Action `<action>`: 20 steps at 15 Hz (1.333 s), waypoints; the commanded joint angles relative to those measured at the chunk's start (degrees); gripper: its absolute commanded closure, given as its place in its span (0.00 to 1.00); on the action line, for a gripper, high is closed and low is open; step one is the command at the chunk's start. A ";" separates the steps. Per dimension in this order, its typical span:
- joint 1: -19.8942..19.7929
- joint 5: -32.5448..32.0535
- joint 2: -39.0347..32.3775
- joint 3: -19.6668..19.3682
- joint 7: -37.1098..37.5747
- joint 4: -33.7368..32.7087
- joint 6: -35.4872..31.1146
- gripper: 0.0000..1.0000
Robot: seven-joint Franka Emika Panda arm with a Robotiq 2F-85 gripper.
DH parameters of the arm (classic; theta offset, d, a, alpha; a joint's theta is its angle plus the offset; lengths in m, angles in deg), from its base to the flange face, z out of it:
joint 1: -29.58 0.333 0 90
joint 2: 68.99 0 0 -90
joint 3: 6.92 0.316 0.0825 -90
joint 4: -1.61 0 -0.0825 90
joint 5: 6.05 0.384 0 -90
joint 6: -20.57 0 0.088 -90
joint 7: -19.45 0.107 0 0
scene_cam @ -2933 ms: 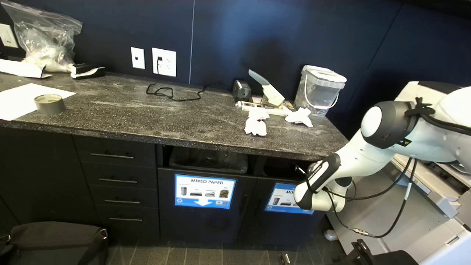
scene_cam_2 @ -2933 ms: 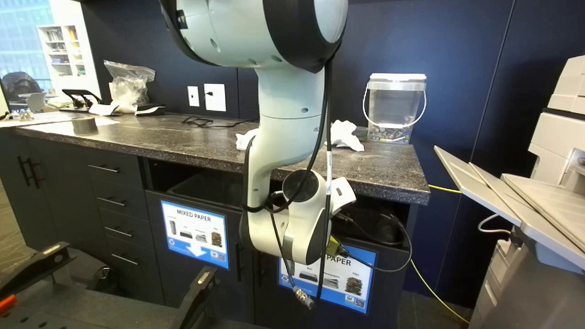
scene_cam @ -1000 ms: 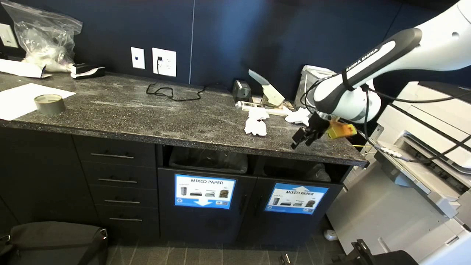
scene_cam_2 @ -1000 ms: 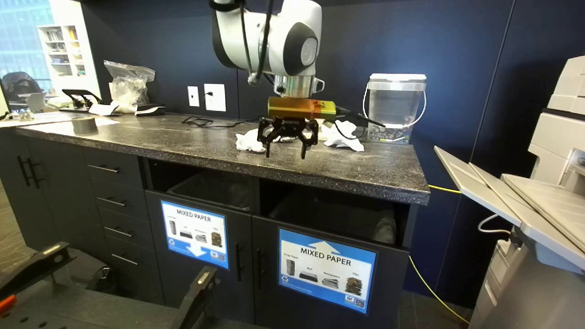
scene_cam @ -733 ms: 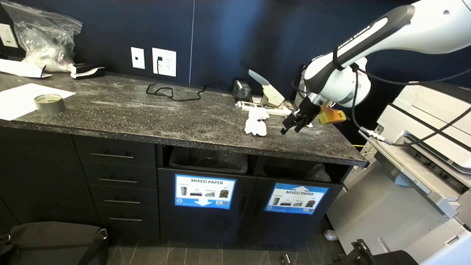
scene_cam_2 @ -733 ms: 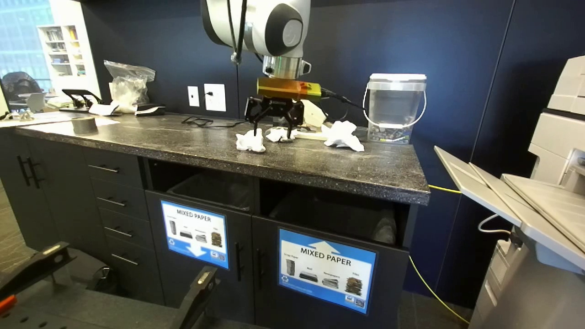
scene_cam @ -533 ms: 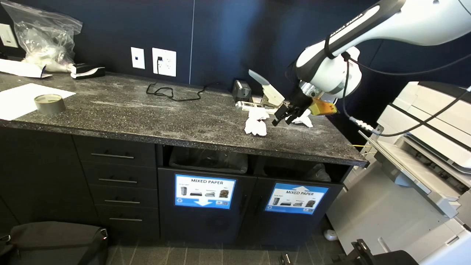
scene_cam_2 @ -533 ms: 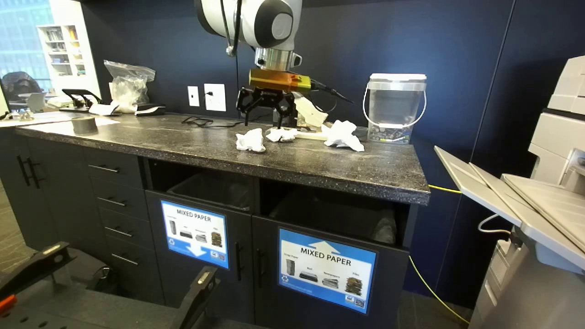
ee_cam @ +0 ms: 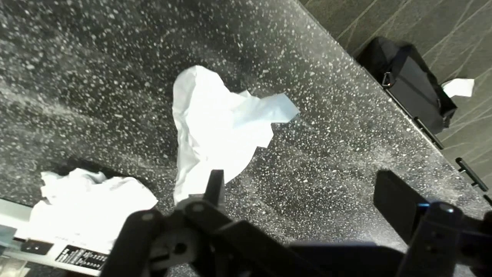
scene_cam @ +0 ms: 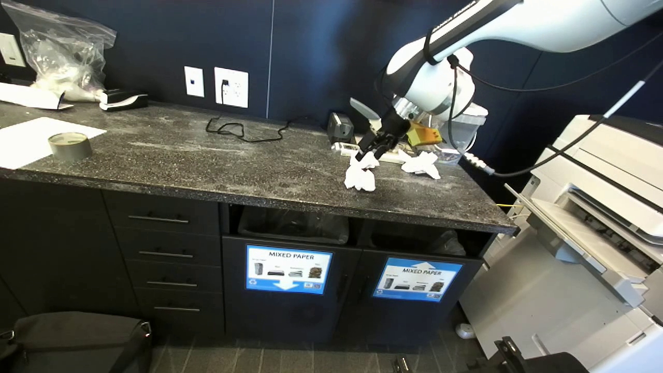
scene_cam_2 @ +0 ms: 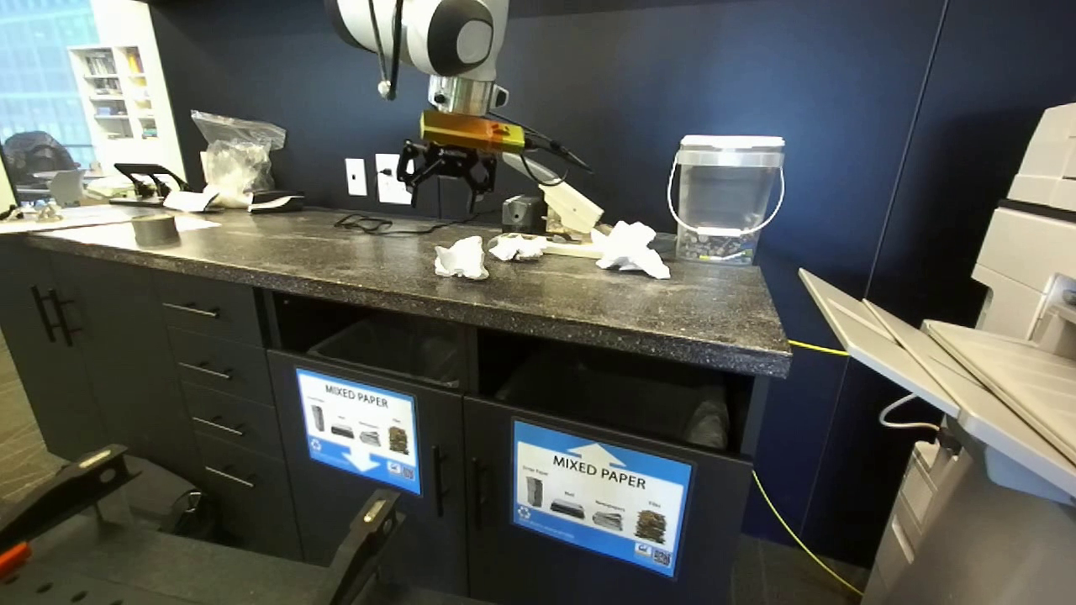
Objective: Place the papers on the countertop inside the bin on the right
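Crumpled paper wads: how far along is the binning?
Done: nothing visible; the right-hand MIXED PAPER bin is too dark inside to check. In hand: nothing gripped; the open gripper hovers over the speckled countertop. Left: three crumpled white paper wads, all there on the countertop.

- In an exterior view, looks steeply down onto the worktop (scene_cam: pixel 207 168).
- In an exterior view, faces the wall (scene_cam_2: pixel 639 92) from lower.
- In the wrist view, faces down, close above the papers (ee_cam: pixel 215 132).
- Shows worktop and papers in all three.

Printer (scene_cam: pixel 575 300) and recycling labels (scene_cam_2: pixel 601 497) suggest an office.
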 commanded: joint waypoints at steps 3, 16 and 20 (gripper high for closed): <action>9.62 -7.21 -7.31 -7.21 2.26 -10.29 -0.65 0.00; 14.17 -20.51 -17.22 -13.43 3.50 -22.75 4.37 0.00; 13.88 -21.56 -18.44 -13.45 2.99 -23.91 6.01 0.00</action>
